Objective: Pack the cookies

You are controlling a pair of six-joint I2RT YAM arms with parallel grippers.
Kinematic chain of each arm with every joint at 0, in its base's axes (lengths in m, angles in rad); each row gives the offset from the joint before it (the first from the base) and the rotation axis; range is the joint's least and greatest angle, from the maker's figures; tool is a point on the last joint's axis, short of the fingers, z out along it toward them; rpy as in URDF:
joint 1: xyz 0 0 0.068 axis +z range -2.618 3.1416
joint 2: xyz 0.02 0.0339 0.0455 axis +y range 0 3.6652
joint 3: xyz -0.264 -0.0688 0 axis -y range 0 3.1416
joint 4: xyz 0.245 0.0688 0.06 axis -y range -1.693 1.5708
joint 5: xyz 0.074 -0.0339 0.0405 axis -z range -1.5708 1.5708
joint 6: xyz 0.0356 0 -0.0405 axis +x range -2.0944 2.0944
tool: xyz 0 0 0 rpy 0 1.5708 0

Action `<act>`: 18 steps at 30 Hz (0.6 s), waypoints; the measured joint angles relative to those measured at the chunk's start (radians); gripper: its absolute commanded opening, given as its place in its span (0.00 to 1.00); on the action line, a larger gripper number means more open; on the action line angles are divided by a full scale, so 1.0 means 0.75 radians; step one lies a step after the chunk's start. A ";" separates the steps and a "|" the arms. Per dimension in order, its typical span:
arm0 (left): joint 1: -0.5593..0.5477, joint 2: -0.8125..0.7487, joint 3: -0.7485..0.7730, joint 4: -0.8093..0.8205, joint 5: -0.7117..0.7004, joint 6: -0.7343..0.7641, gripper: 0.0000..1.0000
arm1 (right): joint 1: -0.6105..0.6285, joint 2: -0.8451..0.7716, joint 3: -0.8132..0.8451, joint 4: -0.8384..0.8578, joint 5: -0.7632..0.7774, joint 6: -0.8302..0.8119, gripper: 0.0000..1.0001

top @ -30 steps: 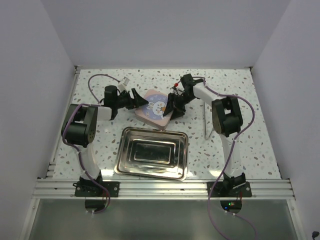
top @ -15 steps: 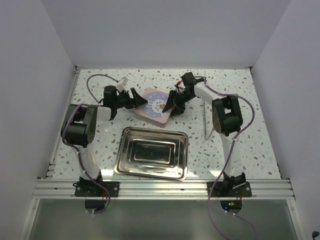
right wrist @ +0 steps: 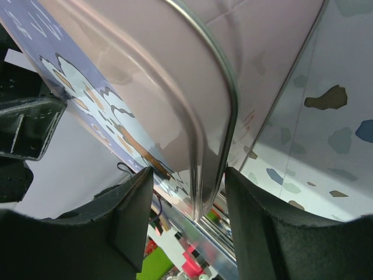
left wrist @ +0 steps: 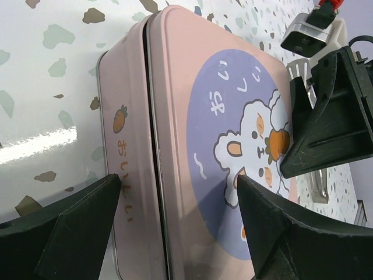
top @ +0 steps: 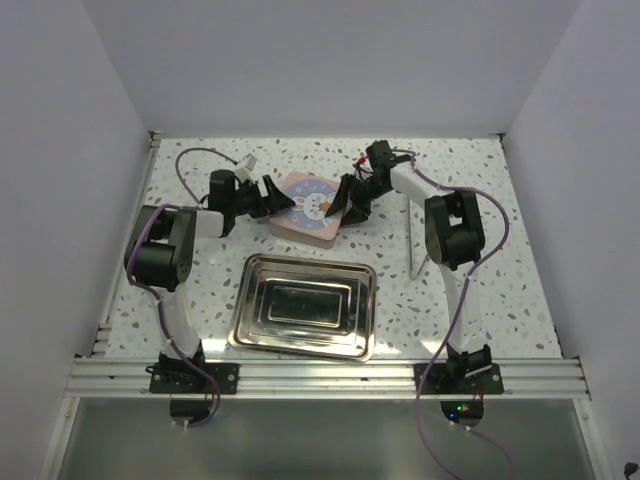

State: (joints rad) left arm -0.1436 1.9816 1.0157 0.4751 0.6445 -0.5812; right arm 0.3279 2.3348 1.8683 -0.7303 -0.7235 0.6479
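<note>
No cookies show in any view. A pink square tin (top: 308,207) with a purple bunny lid lies at the back middle of the table. My left gripper (top: 272,193) is at its left edge. In the left wrist view the gripper (left wrist: 175,181) is open and straddles the tin (left wrist: 175,116), one finger by the side wall, one over the lid. My right gripper (top: 347,200) is at the tin's right edge. In the right wrist view the gripper (right wrist: 189,172) is part open around the lid's rim (right wrist: 224,87), which stands away from the table.
A steel tray (top: 250,310) lies in front of the tin, near the arm bases. A thin white upright strip (top: 413,245) stands right of the tray. A small white camera sits on the left arm's wrist. Walls close the table on three sides.
The tin has shifted toward the back of the table, and the right gripper has moved back with it. The right gripper has stayed at the tin's right edge.
</note>
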 measured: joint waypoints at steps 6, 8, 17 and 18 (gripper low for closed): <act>0.006 0.029 0.020 -0.019 -0.016 -0.007 0.70 | -0.003 0.004 0.004 0.011 0.005 0.025 0.54; 0.008 0.034 0.023 -0.016 -0.015 -0.013 0.64 | -0.003 0.011 0.017 0.005 0.010 0.027 0.54; 0.019 0.067 0.043 0.016 0.003 -0.037 0.72 | -0.006 0.048 0.085 -0.037 0.012 0.036 0.56; 0.021 0.072 0.047 0.018 0.008 -0.040 0.75 | -0.006 0.049 0.088 -0.037 0.014 0.039 0.56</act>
State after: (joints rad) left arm -0.1280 2.0354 1.0508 0.4889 0.6502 -0.6113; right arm 0.3237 2.3718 1.9343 -0.7582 -0.7132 0.6769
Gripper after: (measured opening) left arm 0.741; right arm 0.558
